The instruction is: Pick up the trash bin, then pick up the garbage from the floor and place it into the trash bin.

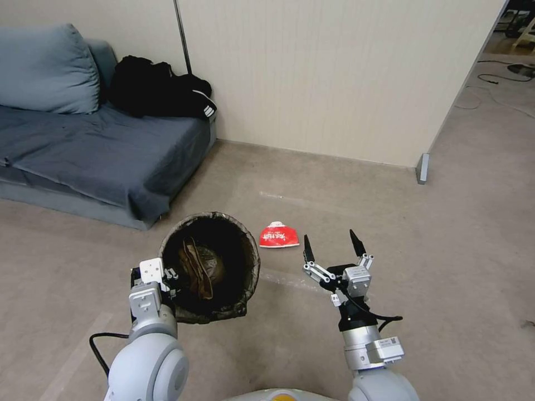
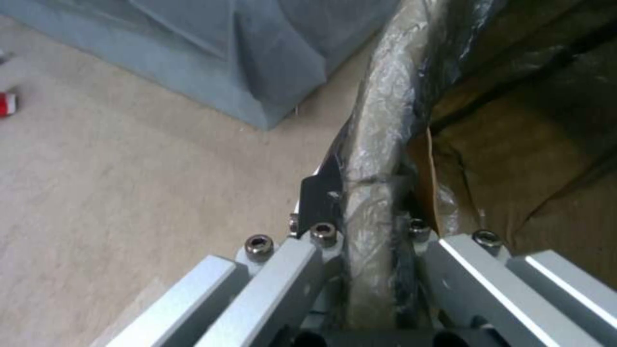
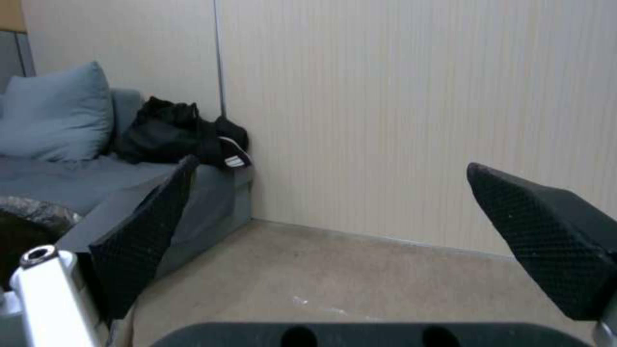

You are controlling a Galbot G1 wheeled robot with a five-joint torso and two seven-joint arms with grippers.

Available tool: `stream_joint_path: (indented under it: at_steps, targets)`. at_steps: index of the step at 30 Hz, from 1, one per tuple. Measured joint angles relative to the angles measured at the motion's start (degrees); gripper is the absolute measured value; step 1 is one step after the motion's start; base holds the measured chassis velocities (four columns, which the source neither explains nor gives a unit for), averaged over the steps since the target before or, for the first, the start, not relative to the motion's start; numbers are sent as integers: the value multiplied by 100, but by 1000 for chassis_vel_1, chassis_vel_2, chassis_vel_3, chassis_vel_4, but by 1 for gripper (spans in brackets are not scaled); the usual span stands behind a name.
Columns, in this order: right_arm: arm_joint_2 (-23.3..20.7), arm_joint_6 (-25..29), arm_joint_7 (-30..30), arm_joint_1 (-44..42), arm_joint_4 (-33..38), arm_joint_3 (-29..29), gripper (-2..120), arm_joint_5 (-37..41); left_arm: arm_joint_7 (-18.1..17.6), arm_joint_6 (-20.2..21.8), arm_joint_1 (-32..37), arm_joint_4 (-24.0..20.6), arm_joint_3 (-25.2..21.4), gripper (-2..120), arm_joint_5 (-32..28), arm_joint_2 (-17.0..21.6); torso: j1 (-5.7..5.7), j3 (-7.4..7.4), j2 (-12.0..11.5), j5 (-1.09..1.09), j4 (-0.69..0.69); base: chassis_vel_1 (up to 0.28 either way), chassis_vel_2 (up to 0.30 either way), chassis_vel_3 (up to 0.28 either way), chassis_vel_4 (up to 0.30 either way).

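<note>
The left gripper (image 1: 167, 277) pinches the bin (image 1: 210, 267) by its near rim, mouth up, probably so litter can drop in. The wrapper (image 1: 278, 236) lies on the floor just right of the bin, to the left of the right gripper (image 1: 332, 248), whose jaws are spread wide, seemingly for a grab. The left wrist view shows the rim (image 2: 376, 159) clamped; the head view shows litter inside.

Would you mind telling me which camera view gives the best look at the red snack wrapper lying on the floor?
The head view: the red snack wrapper lies whole on the beige floor, between the bag-lined dark trash bin and the open right hand. The left wrist view catches a red sliver at its edge; the right wrist view looks over it toward the wall.
</note>
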Motion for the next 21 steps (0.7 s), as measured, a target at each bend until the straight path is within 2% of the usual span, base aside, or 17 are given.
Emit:
stream_joint_path:
  at_steps: [9, 21]
  targets:
    - [4, 158, -104, 49, -41, -17, 100, -40, -20, 1, -8, -9, -14, 0, -5, 1, 1, 1, 0, 0, 0, -173, 166, 163, -164]
    - [-85, 205, -203, 263, -138, -39, 100, -2, -38, 24, -23, -3, -11, 0, -60, 17, 0, 0, 0, 1, -1, -17, 21, 13, -17]
